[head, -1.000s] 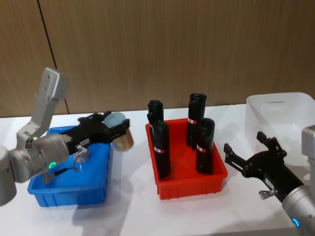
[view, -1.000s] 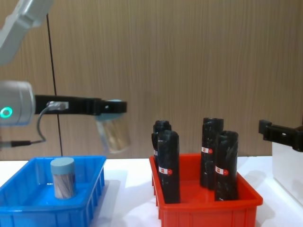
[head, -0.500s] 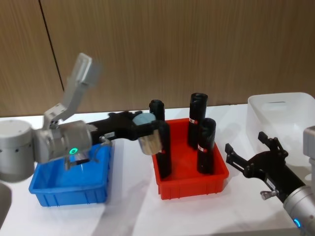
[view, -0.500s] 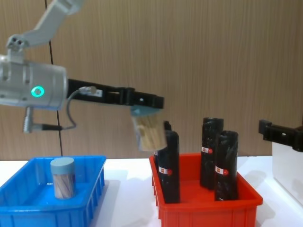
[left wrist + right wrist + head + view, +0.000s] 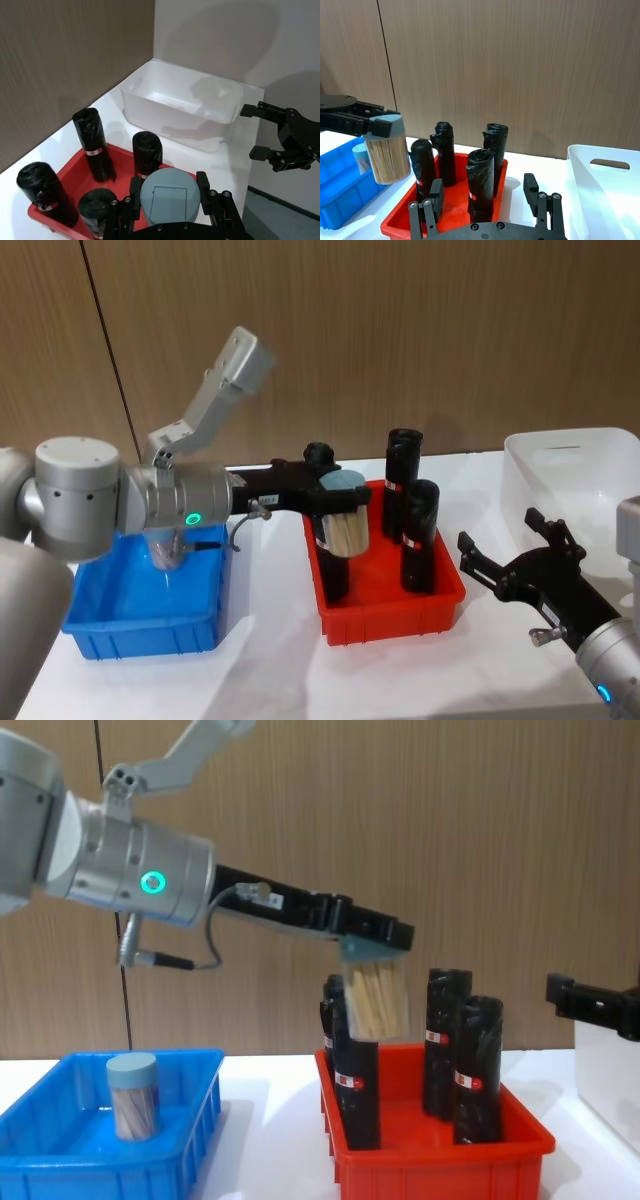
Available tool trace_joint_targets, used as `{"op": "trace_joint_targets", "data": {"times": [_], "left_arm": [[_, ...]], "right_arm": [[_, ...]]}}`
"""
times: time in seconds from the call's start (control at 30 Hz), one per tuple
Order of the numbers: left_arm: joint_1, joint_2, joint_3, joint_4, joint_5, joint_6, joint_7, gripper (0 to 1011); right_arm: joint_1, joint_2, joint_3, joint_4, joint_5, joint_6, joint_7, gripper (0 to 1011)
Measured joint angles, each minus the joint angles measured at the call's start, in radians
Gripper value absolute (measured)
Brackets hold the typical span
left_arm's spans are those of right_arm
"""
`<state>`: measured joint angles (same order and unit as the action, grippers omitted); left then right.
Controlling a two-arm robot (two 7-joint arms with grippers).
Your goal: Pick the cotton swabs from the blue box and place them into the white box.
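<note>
Several parts are covered or cut off. In the head view the left arm's wrist hides the back part of the interior of the blue box (image 5: 140,628), and the jar standing there is hard to make out. The chest view shows that jar (image 5: 132,1095) plainly: it stands upright right of the box's middle, lid on top. The white box (image 5: 520,478) is cropped by the right edge in both the head and chest views. Its open interior is seen best from the left wrist.

The left gripper (image 5: 340,487) is clamped on the pale lid of one jar of cotton swabs (image 5: 375,1000). Its fingers (image 5: 202,184) press the lid from either side and mask most of it in the chest view. The jar hangs clear of the table, over the left part of the red bin (image 5: 390,615). It overlaps a black roll (image 5: 356,1070) behind it, and we cannot tell whether the two touch.

The jar's long axis is near vertical with a slight lean, lid uppermost. The tan sticks inside run lengthwise along that axis.

The right gripper (image 5: 495,527) hangs low between the red bin and the white box. Its fingers are spread wide with nothing between them, and it points toward the bin.
</note>
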<state>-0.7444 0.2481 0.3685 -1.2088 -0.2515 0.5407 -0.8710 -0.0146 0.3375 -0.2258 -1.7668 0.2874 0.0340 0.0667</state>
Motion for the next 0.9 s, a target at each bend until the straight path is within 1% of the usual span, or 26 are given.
{"op": "trace_joint_targets", "data": {"times": [0.2, 0.53, 0.77, 0.83, 0.87, 0.9], "left_arm": [[-0.028, -0.016, 0.014, 0.024, 0.022, 0.009, -0.026, 670], [-0.053, -0.03, 0.027, 0.046, 0.042, 0.017, -0.051, 670], [-0.063, -0.035, 0.031, 0.054, 0.049, 0.019, -0.059, 669], [-0.065, -0.036, 0.032, 0.055, 0.051, 0.02, -0.061, 669], [-0.065, -0.037, 0.033, 0.056, 0.052, 0.02, -0.061, 670], [-0.066, -0.037, 0.033, 0.057, 0.052, 0.02, -0.062, 670]], "right_arm": [[0.0, 0.0, 0.0, 0.0, 0.0, 0.0, 0.0, 1001], [0.001, 0.0, 0.0, 0.0, 0.0, 0.001, 0.008, 1001], [0.008, 0.006, 0.003, 0.0, 0.011, 0.02, 0.054, 1001], [0.015, 0.009, 0.004, 0.0, 0.02, 0.039, 0.086, 1001], [0.015, 0.009, 0.004, 0.0, 0.02, 0.039, 0.086, 1001], [0.02, 0.01, 0.005, 0.001, 0.025, 0.048, 0.103, 1001]]}}
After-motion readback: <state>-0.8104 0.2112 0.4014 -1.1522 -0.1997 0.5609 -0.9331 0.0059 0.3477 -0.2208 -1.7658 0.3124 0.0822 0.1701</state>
